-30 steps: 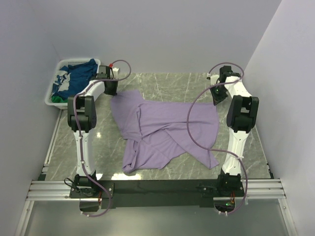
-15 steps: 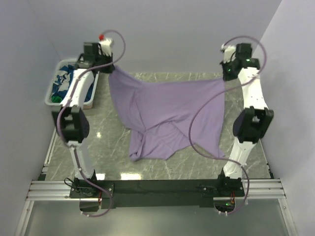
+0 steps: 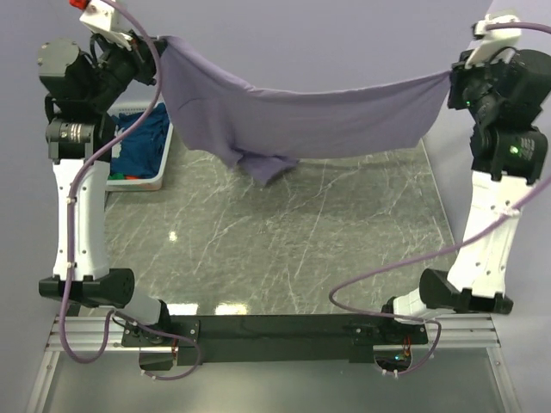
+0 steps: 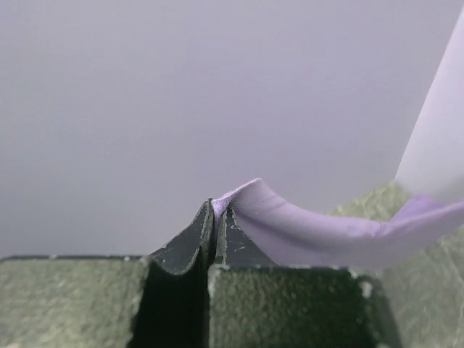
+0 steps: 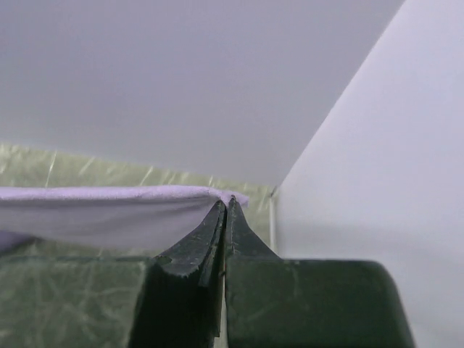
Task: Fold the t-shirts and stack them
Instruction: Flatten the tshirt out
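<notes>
1. A second ago the lavender t-shirt [image 3: 293, 120] lay rumpled across the middle of the worktop [image 3: 301, 258], with both arms low at its far side. Half a second ago it was partly raised. Now both arms are lifted high and the shirt hangs in the air as a wide band, spanning above the far edge from the far-left corner to the far-right corner.
2. The left tool [image 3: 153, 50] is clenched on one end of the cloth. Its wrist view shows the fingers closed together with a lavender hem nipped at their tips [image 4: 215, 210].
3. The right tool [image 3: 451, 84] is likewise clamped on the other end. Its wrist view shows a thin edge of cloth caught between the closed tips [image 5: 225, 206].
4. The top edge runs fairly taut with a slight sag. A bunched fold still dangles below the band toward the left, so the shirt is not yet fully spread. It seems to hang clear of the worktop, though the overhead view does not settle that.
5. For the task, I judge this to be the shake-out before laying the shirt flat; no fold has been made and nothing is stacked.
6. The white basket [image 3: 148, 182] sits off the far-left corner, partly hidden behind the left arm. It holds a navy blue shirt [image 3: 142, 142], with a sliver of green near its front rim; the rest of its contents cannot be made out.
</notes>
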### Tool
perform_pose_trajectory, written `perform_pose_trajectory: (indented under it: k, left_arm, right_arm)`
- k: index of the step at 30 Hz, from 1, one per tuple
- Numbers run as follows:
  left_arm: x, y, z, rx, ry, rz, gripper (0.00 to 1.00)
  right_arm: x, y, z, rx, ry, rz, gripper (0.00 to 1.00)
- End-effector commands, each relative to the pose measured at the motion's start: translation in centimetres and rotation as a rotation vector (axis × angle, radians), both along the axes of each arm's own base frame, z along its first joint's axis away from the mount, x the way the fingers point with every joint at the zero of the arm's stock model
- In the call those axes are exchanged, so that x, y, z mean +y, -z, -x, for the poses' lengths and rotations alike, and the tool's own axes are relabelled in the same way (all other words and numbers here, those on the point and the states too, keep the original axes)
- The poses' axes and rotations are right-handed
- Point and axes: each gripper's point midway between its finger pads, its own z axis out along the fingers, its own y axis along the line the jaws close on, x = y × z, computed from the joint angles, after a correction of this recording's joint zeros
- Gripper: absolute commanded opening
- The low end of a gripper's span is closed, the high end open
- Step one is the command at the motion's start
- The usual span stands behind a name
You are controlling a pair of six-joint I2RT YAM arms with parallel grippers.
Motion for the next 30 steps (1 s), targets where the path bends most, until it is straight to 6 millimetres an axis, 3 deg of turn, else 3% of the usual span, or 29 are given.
perform_pose_trajectory:
  k: [1,2,3,5,8,9,12,15,18,20,22,23,24,25,26,27,28,29,30]
  left_arm:
    - [0.2,-6.0,4.1,-0.169,0.008,0.061,0.00]
    - [0.6,-6.3,4.6,-0.185,-0.014,0.074,0.01]
    - [1.1,-8.0,6.3,-0.246,-0.033,0.087,0.00]
    - [0.6,-8.0,7.2,-0.243,-0.002,0.099,0.01]
    - [-0.4,-7.5,7.1,-0.198,0.060,0.123,0.01]
    - [-0.8,-6.6,6.3,-0.163,0.083,0.121,0.01]
    - [0.0,-6.4,4.8,-0.142,0.032,0.137,0.01]
    - [1.2,-7.9,4.7,-0.194,-0.029,0.149,0.00]
    - [1.4,-10.2,6.4,-0.256,-0.036,0.168,0.01]
    - [1.8,-12.1,8.7,-0.317,-0.051,0.178,0.01]
    - [2.1,-12.7,10.2,-0.346,-0.069,0.176,0.01]
    - [2.3,-13.9,12.7,-0.394,-0.078,0.180,0.01]
    - [2.3,-14.1,13.9,-0.412,-0.079,0.179,0.01]
    - [2.4,-13.8,14.5,-0.416,-0.084,0.172,0.01]
    - [2.5,-15.0,17.9,-0.475,-0.084,0.173,0.01]
    - [2.6,-15.3,19.2,-0.496,-0.090,0.173,0.01]
    - [2.7,-15.3,20.4,-0.511,-0.098,0.169,0.01]
    - [3.0,-15.9,23.3,-0.549,-0.108,0.175,0.01]
    - [3.0,-16.1,24.8,-0.569,-0.111,0.174,0.01]
  right_arm:
    - [-0.5,-6.8,3.6,-0.228,0.061,0.015,0.00]
    - [-0.7,-6.5,3.8,-0.234,0.075,0.022,0.00]
    - [-0.6,-8.3,5.5,-0.306,0.082,0.041,0.00]
    - [-0.5,-8.0,5.9,-0.309,0.078,0.050,0.00]
    - [0.7,-8.2,6.2,-0.306,0.024,0.007,0.00]
    - [0.9,-7.7,5.5,-0.282,0.012,-0.009,0.00]
    - [0.5,-7.9,4.5,-0.285,0.030,-0.036,0.00]
    - [-0.2,-9.2,4.7,-0.324,0.067,-0.030,0.00]
    - [0.0,-11.4,6.3,-0.390,0.067,-0.029,0.00]
    - [0.3,-12.9,8.4,-0.442,0.073,-0.024,0.00]
    - [0.3,-14.1,11.0,-0.501,0.095,-0.011,0.00]
    - [0.3,-14.4,12.2,-0.524,0.105,-0.006,0.00]
    - [0.1,-14.4,12.7,-0.540,0.118,0.000,0.00]
    - [0.6,-15.4,15.6,-0.596,0.120,0.008,0.00]
    - [0.7,-15.9,16.8,-0.626,0.121,0.014,0.00]
    - [0.9,-16.1,18.1,-0.646,0.125,0.022,0.00]
    - [1.2,-16.4,20.5,-0.684,0.129,0.025,0.00]
    - [1.3,-16.8,21.8,-0.714,0.133,0.028,0.00]
    - [1.5,-17.0,23.2,-0.738,0.139,0.034,0.00]
